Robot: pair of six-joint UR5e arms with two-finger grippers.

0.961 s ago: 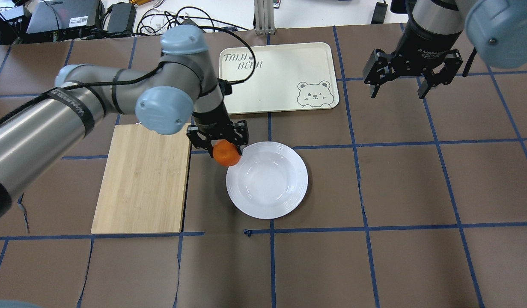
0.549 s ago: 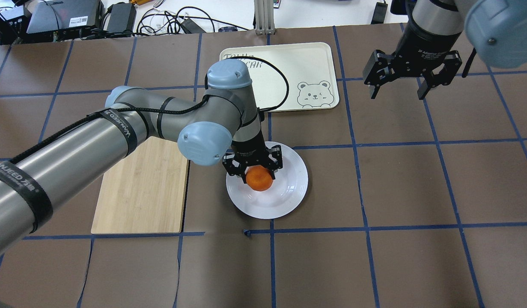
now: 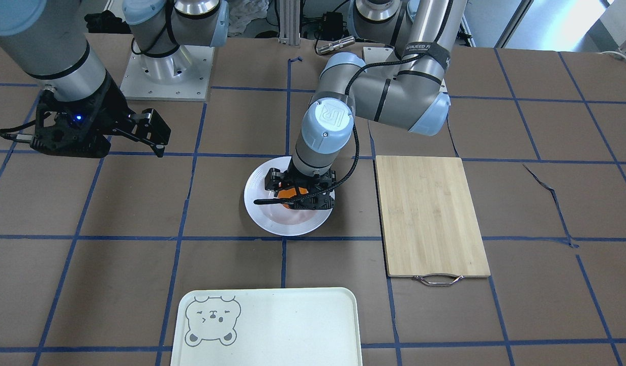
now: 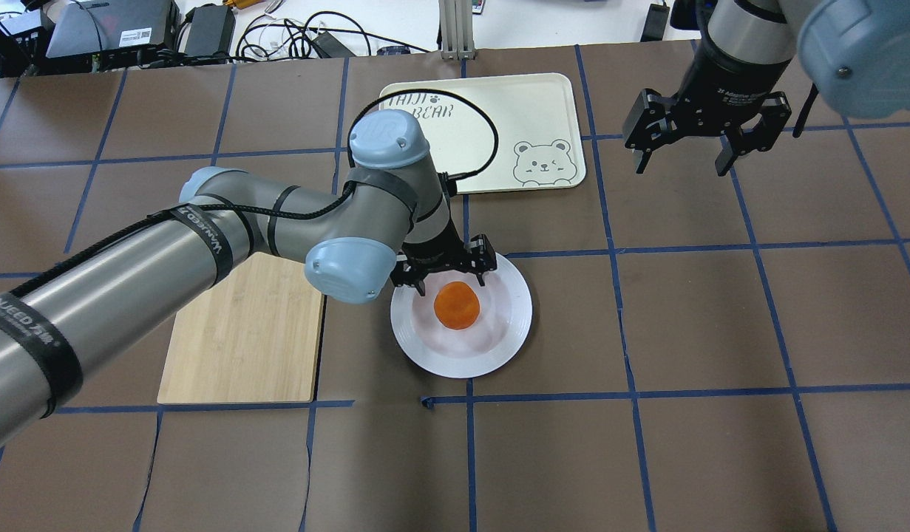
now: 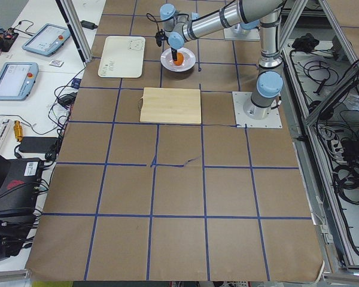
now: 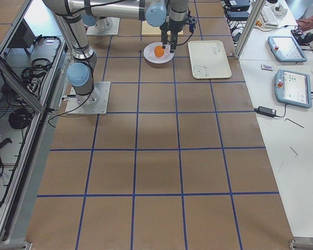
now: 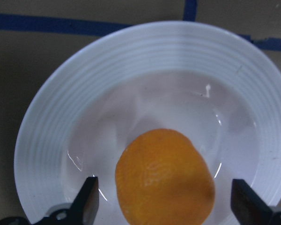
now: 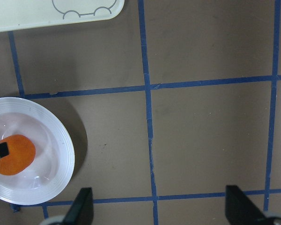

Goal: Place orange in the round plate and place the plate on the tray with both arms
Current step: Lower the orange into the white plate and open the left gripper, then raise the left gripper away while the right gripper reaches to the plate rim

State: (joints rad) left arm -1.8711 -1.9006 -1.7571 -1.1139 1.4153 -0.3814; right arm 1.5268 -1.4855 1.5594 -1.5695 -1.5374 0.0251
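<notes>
The orange lies in the well of the round plate, near the table's middle. My left gripper hangs just above it, open; in the left wrist view its fingertips stand clear on either side of the orange. The front-facing view has the gripper covering most of the orange. Just beyond the plate lies the cream tray with its bear face. My right gripper hovers open and empty to the right of the tray, and its wrist view takes in the plate.
A bamboo cutting board lies on the robot's left of the plate, under my left arm. Brown paper with blue tape lines covers the table. Cables and electronics sit beyond the table's far edge.
My left gripper carried the orange from the plate's rim over its well, then opened and let it go. The orange now rests in the plate. The right gripper barely shifted.
</notes>
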